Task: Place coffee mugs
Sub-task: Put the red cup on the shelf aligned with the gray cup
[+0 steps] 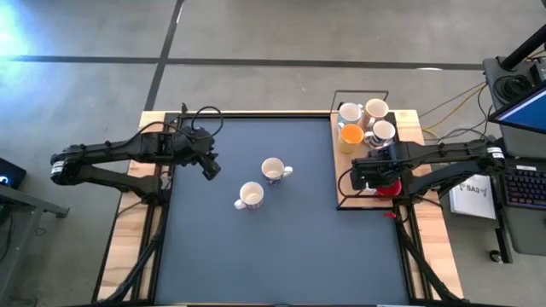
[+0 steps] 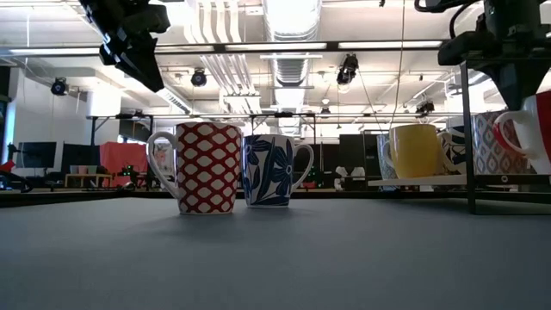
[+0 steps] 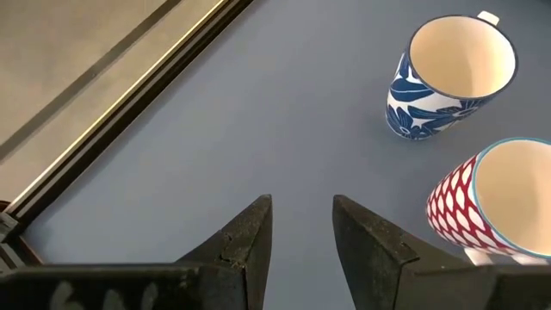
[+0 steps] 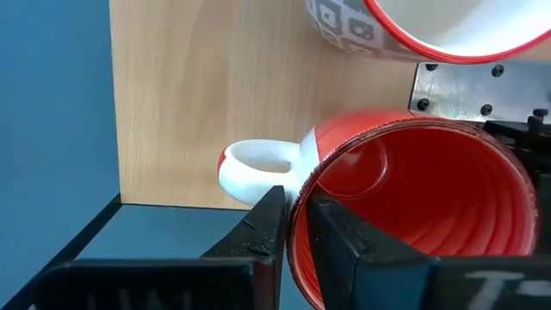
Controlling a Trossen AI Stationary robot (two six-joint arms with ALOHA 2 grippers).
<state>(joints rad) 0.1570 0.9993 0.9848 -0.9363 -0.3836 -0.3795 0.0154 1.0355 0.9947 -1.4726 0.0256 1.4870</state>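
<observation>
red and glossy inside, one coffee mug [image 4: 413,207] sits with its rim pinched between the right gripper [image 4: 295,226] fingers, one finger inside the wall and one outside, beside the white handle. in the high view that red mug [image 1: 390,187] lies under the right gripper [image 1: 373,173] on the near part of the wooden tray [image 1: 343,162] with its black wire frame, at the right edge of the dark mat [image 1: 273,247]. farther back on the same tray stand an orange-inside mug [image 1: 351,135] and three white-inside mugs [image 1: 376,109], close together. a grey-patterned mug with a red rim [image 4: 413,26] is just beyond the red one in the right wrist view.

two more mugs stand upright on the mat near its middle, almost touching: a red-and-white lattice mug [image 2: 200,166] and a blue floral mug [image 2: 270,170].

the left gripper [image 1: 210,168] hangs above the mat, left of those two and apart from them, its fingers [image 3: 244,245] a narrow gap apart and holding nothing.
</observation>
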